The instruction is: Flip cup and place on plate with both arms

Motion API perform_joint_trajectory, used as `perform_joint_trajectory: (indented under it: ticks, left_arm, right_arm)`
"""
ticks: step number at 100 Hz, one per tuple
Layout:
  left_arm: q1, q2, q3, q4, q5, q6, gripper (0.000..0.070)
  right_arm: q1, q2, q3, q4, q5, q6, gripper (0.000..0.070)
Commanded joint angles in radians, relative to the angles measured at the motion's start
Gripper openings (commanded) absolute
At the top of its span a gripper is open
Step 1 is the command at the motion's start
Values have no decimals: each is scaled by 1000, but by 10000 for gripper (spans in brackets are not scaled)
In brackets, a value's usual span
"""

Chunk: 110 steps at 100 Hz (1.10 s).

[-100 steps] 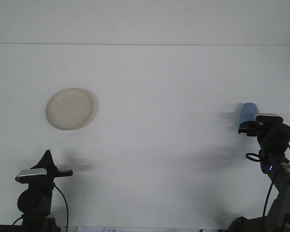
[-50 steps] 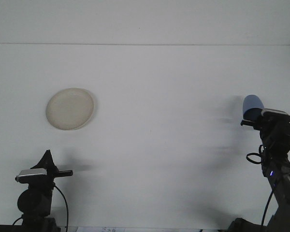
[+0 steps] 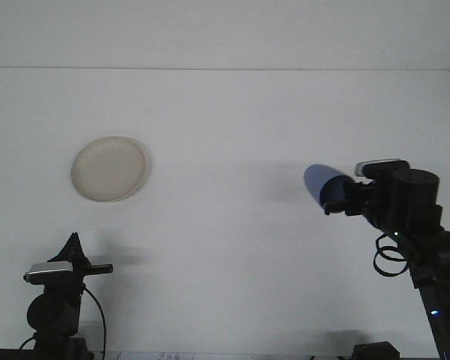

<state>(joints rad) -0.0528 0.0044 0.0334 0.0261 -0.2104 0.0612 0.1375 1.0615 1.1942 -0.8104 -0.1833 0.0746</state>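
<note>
A blue cup [image 3: 322,184] hangs above the table at the right, lying on its side with its closed bottom pointing up-left. My right gripper [image 3: 339,199] is shut on its rim end. A cream plate [image 3: 108,169] lies flat on the white table at the left, bare on top. Low at the left front edge, my left gripper [image 3: 76,247] points away from the camera, about 100 px below the plate.
The white table [image 3: 225,247] spreads wide between the plate and the raised cup. A faint shadow of the cup falls on the table left of it. The right arm's black body and cable [image 3: 416,247] rise from the lower right corner.
The right arm has lifted and swung left with the cup, turning it from nearly upright to lying sideways. The left arm and the plate have stayed put.
</note>
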Motion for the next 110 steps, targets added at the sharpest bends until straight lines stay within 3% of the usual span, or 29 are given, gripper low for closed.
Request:
perform_joint_trajectory:
  ticks: [1, 20, 40, 64, 90, 95, 104, 110]
  left_arm:
    - [0, -1, -19, 14, -3, 2, 15]
    - [0, -1, -19, 13, -3, 2, 15]
    - [0, -1, -19, 13, -3, 2, 15]
    - [0, -1, -19, 13, -3, 2, 15]
    - [0, -2, -19, 13, -3, 2, 15]
    - [0, -1, -19, 13, -3, 2, 15]
    - [0, -1, -19, 14, -3, 2, 15]
    - [0, -2, -19, 13, -3, 2, 15]
  right_arm:
    - [108, 40, 65, -101, -4, 21, 0]
    - [415, 193, 153, -264, -1, 40, 0]
    - [623, 383, 168, -290, 0, 37, 0]
    - [747, 536, 169, -301, 4, 26, 0]
    - [802, 583, 169, -291, 56, 26, 7]
    - [805, 584, 169, -282, 53, 27, 62]
    - [806, 584, 169, -274, 53, 30, 332]
    - [806, 584, 169, -277, 53, 30, 457]
